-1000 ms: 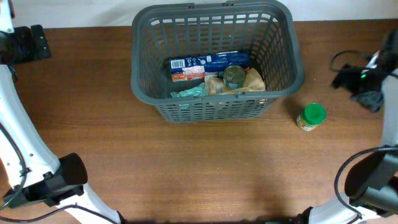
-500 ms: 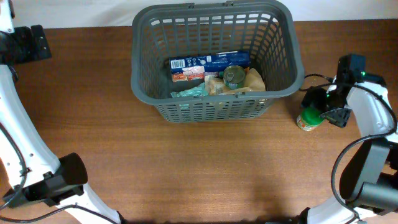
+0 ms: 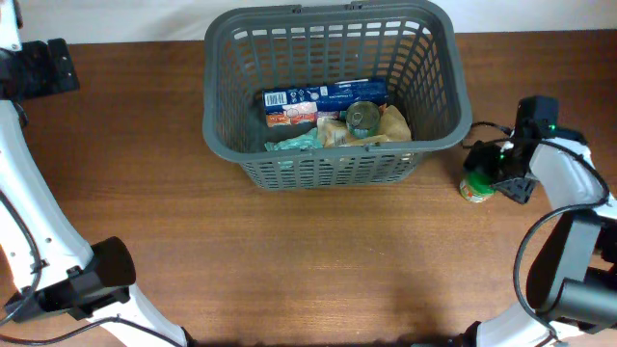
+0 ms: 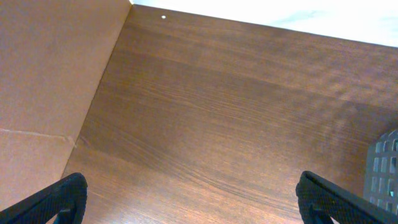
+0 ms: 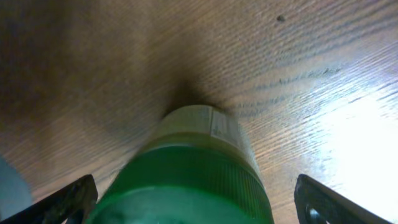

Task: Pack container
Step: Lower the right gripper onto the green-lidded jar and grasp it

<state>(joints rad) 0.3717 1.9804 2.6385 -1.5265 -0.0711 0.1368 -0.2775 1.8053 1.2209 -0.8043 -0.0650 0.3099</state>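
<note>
The container [image 3: 439,135], a large dark grey slotted basket, stands at the back middle of the table. It holds a blue box [image 3: 313,96], a tin can [image 3: 362,119], a tan bag [image 3: 393,126] and a teal packet [image 3: 292,143]. A green-lidded jar [image 3: 475,185] stands upright on the table to the basket's right. My right gripper [image 3: 494,171] is open directly over the jar; in the right wrist view the green lid [image 5: 186,180] lies between the two fingertips without contact. My left gripper [image 4: 196,199] is open and empty over bare wood; in the overhead view it is at the upper left edge.
The basket's corner [image 4: 384,168] shows at the right edge of the left wrist view. A brown cardboard wall [image 4: 43,74] stands on the left there. My black left gripper is over the table's far left.
My right arm has swung in from the far right edge and come down over the green-lidded jar. The left arm and basket have not moved.
</note>
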